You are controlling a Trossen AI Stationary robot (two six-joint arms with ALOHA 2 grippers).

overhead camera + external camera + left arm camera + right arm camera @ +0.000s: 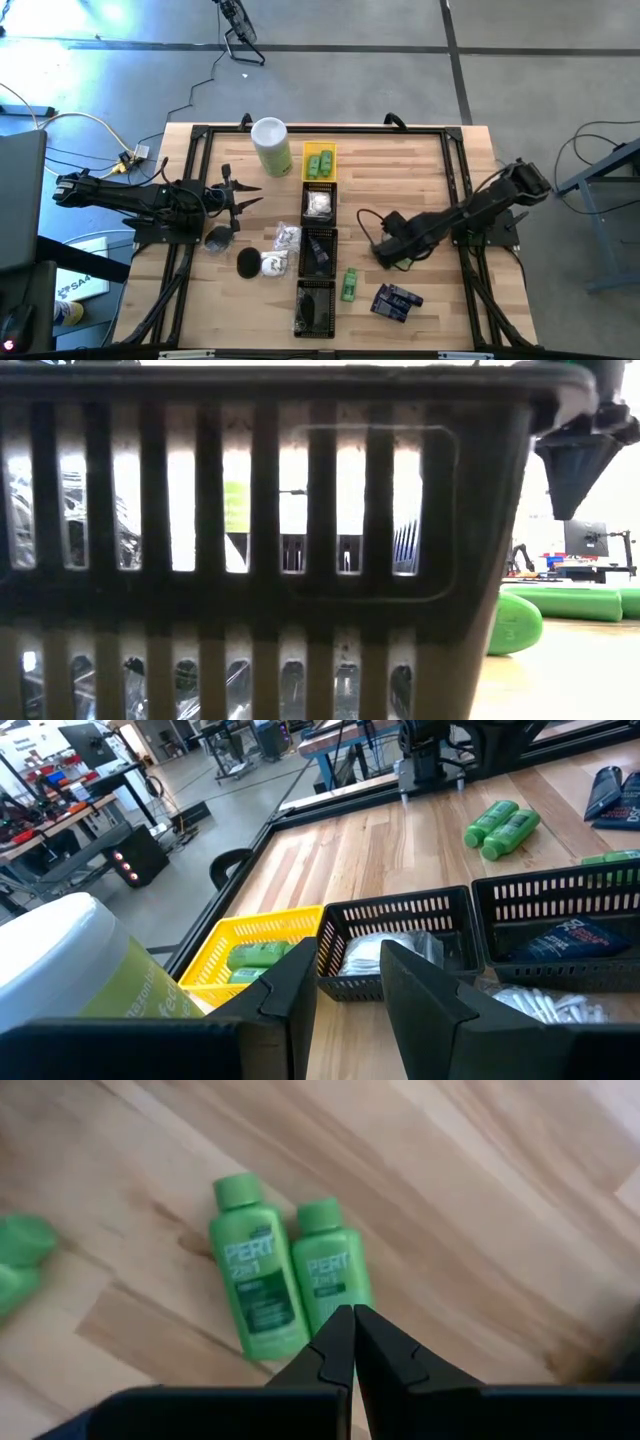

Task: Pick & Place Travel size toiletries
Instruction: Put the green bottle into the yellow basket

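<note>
Overhead, the right gripper, fingers pressed together and empty, hangs just above two green bottles on the counter; left gripper, fingers apart, holds nothing beside the same bottles' tray row.

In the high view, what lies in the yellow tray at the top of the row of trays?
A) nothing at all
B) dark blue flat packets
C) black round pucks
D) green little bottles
D: the yellow tray holds green little bottles, and the left wrist view shows the same green bottles lying inside its yellow mesh walls.
</note>
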